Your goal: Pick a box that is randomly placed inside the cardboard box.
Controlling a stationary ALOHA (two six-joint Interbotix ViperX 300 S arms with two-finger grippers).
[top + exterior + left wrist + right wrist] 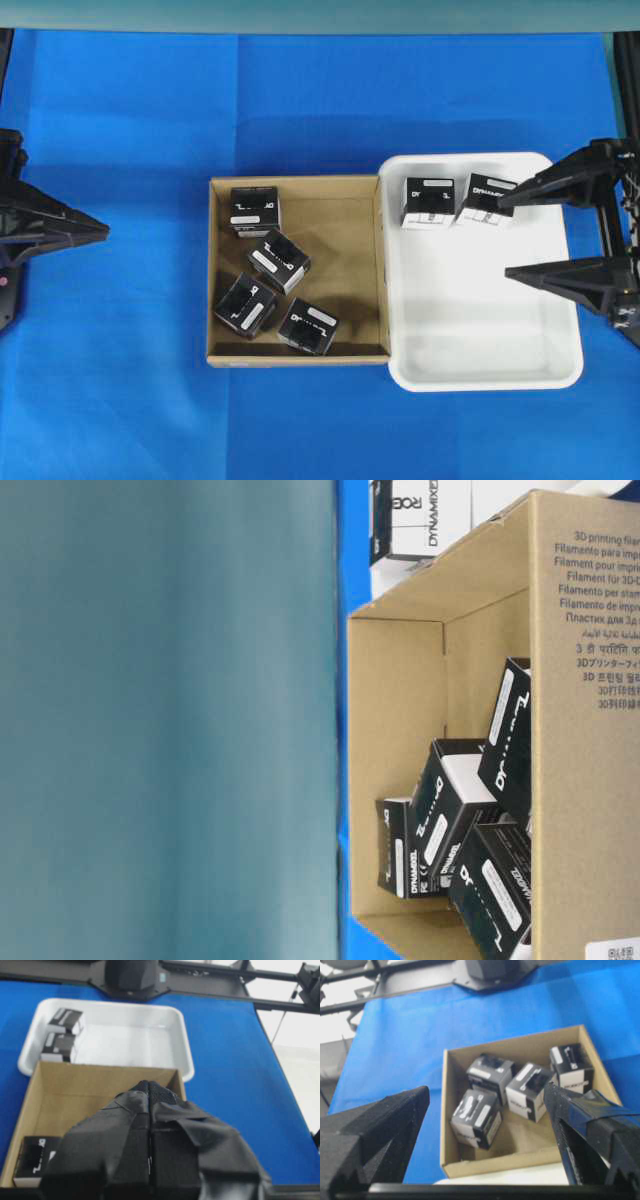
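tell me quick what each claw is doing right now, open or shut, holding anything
left claw: shut, holding nothing.
right claw: wide open, holding nothing, above the white tray.

One camera is looking straight down; another is sitting close beside the cardboard box (585,780). My wrist cameras are facing each other, sharing it.

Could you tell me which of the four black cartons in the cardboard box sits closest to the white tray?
The carton in the cardboard box's front row, nearest the white tray; the other three lie further left.
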